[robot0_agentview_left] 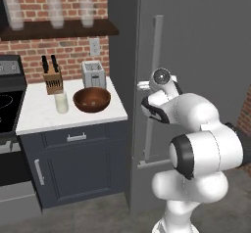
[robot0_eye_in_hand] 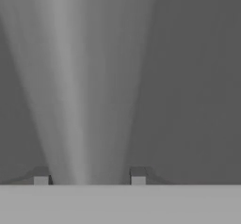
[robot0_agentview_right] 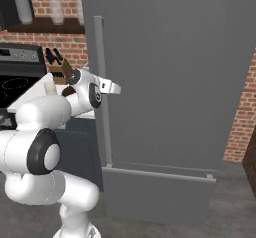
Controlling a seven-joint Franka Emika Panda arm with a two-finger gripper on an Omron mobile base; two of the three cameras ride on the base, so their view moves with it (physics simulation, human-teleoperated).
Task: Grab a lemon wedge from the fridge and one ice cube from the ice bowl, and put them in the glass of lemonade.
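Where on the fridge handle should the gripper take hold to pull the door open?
Grip the handle around mid-height, coming straight at the fridge door from the front. It is a long upright bar standing off the closed door, so one finger goes either side. In the hand view the gripper already straddles the bar, its fingers spread to both sides, not yet closed on it.

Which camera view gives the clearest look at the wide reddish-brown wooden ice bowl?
The left base view: the wide, shallow reddish-brown wooden ice bowl sits fully visible on the white countertop, in front of the silver toaster and beside a short pale tumbler. In the right base view the arm covers that counter area; the hand view faces the fridge's grey bar handle.
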